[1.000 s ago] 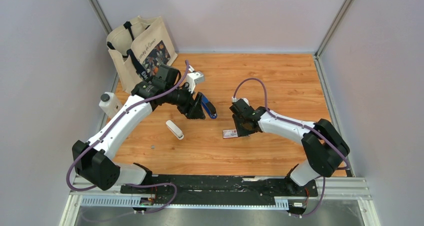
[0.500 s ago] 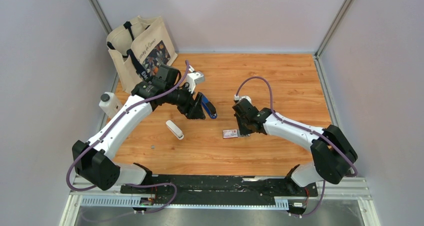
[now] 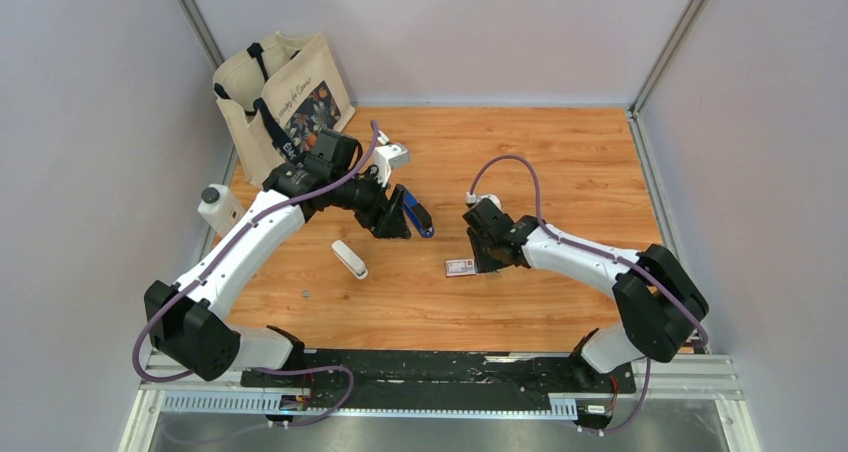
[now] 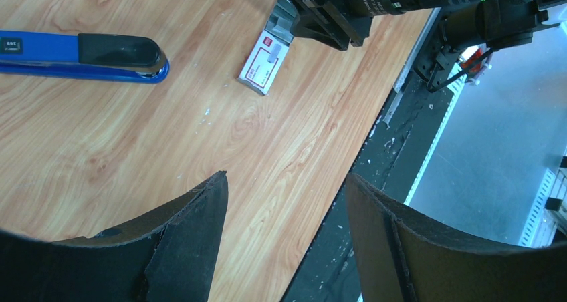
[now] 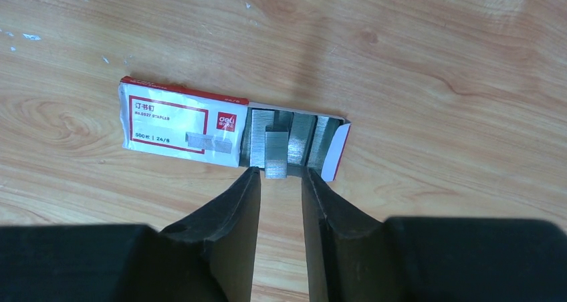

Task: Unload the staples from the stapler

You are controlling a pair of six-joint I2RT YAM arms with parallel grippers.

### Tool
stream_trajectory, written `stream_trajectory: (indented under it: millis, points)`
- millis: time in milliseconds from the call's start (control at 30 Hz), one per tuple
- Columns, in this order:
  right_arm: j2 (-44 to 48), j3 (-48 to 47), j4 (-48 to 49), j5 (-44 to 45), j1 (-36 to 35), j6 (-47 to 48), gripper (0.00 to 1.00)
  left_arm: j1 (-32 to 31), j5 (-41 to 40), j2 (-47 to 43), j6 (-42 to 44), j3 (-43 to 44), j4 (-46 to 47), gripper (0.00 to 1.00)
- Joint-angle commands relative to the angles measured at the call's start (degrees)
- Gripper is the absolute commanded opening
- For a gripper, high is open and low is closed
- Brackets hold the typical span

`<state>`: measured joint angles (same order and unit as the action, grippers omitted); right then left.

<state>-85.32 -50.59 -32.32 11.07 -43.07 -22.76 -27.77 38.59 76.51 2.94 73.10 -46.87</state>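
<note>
The blue stapler (image 3: 418, 215) with a dark end lies flat on the wooden table, just right of my left gripper (image 3: 392, 224). In the left wrist view the stapler (image 4: 80, 56) is at the upper left, and my left gripper (image 4: 284, 188) is open and empty above bare wood. The red-and-white staple box (image 3: 461, 267) lies open. My right gripper (image 3: 483, 260) hovers at its open end. In the right wrist view my right gripper (image 5: 279, 172) is narrowly open. A loose staple strip (image 5: 275, 154) lies on the box's staples (image 5: 301, 141), its near end just beyond the tips and not pinched.
A white oblong object (image 3: 349, 258) lies left of centre. A white bottle with a black cap (image 3: 218, 208) stands at the left edge. A cream tote bag (image 3: 280, 97) stands at the back left. The table's near edge (image 4: 394, 95) is some way from the box.
My right arm's elbow swung right and came back a little, with the gripper staying over the staple box. My left arm and the stapler have not moved.
</note>
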Motion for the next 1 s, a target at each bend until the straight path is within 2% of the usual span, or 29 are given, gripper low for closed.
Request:
stream_trajectory:
  millis: [0, 967]
  points:
    - [-1.16, -0.91, 1.82, 0.79, -0.26, 0.97, 0.33, -0.36, 0.96, -2.24, 0.93, -0.24, 1.17, 0.73]
    - [-5.38, -4.17, 2.87, -0.35, -0.26, 3.16, 0.3, -0.36, 1.23, -2.24, 1.1, -0.5, 1.08, 0.73]
